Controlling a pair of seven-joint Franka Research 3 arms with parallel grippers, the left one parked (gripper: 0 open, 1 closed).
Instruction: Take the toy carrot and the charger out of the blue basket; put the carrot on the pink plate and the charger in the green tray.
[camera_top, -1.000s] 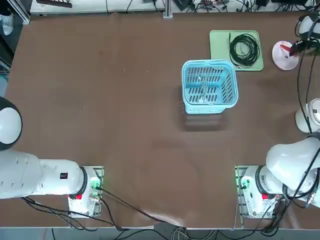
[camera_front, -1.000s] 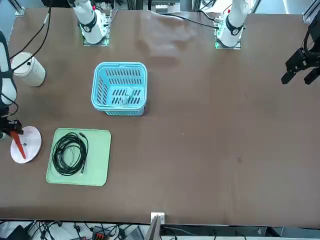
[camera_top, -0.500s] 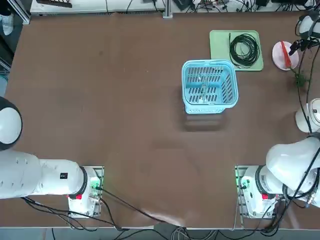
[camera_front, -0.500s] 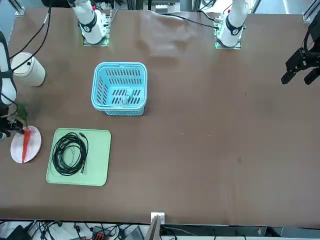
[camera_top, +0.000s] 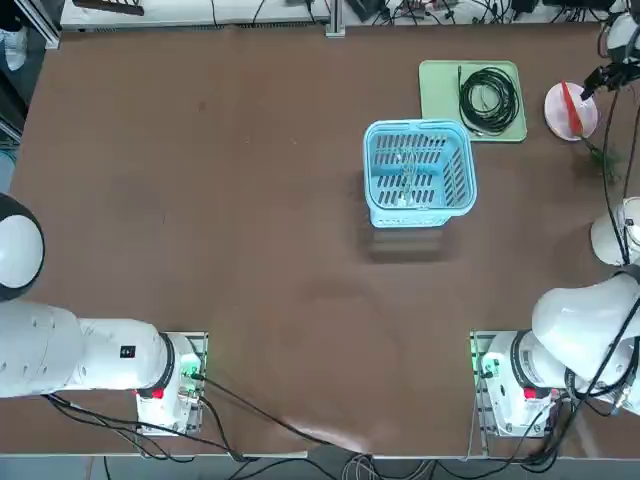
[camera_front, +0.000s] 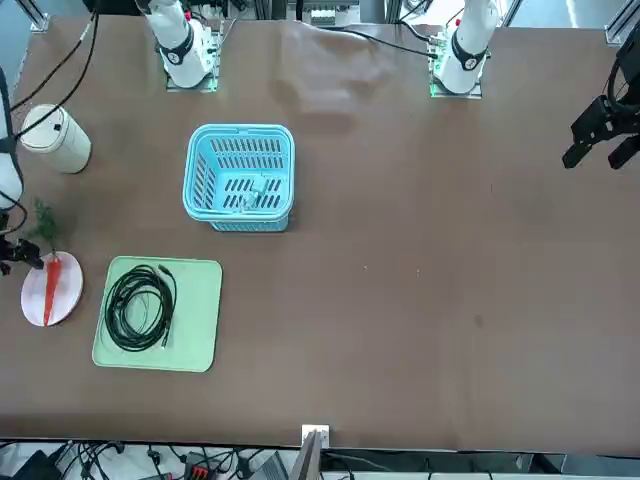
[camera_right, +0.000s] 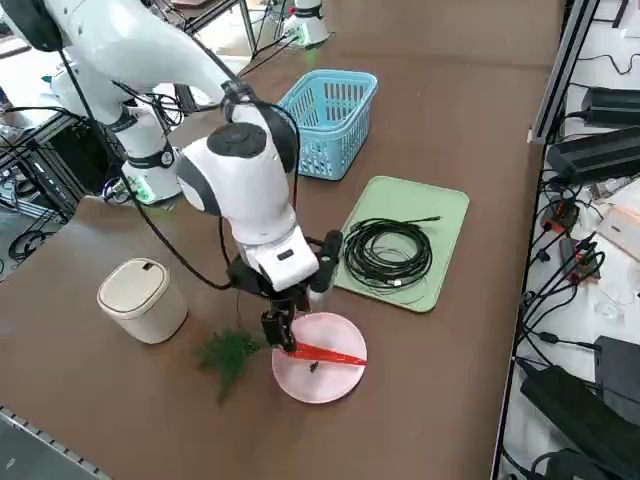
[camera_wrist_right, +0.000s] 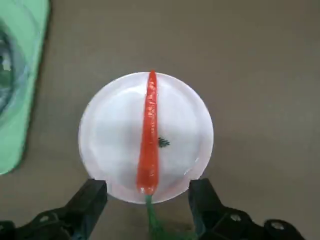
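Blue slatted plastic marks the blue basket (camera_top: 418, 172) left of the other items in the overhead view, and the charger (camera_top: 404, 172) lies inside it on the bottom, a small white block with its looped cord. Beyond and to the right sits the green tray (camera_top: 442, 82), holding a coiled black cable (camera_top: 488, 99). Further right, the pink plate (camera_top: 557, 108) bears the toy carrot (camera_top: 571, 105), whose leafy tuft (camera_right: 228, 353) trails off the rim onto the table. The right gripper (camera_wrist_right: 147, 205) hovers above the carrot's tuft end with its jaws spread wide, gripping nothing. A white round-topped bin (camera_right: 141, 298) stands nearby.
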